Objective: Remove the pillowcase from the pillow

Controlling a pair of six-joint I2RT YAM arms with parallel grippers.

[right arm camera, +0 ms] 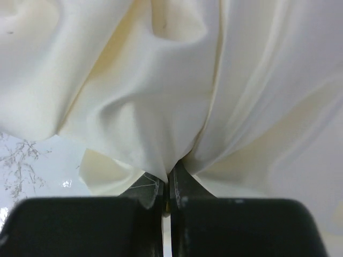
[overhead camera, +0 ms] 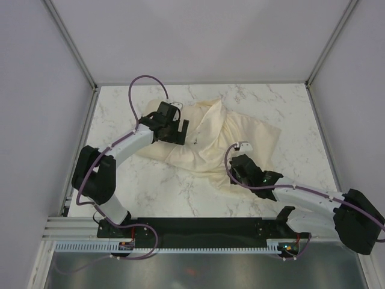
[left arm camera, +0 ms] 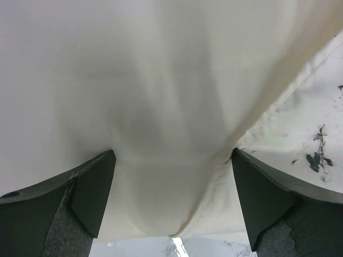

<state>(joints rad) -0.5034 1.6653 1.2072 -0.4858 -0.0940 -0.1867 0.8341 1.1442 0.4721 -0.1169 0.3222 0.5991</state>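
Our right fingers pinch the pillowcase, left fingers spread open; next we should pull it off the pillow.

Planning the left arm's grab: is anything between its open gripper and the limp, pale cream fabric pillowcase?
Nothing visible does. The left gripper stands open with the limp cream pillowcase directly ahead between its jaws. The right gripper is shut on a near-edge fold, off that path.
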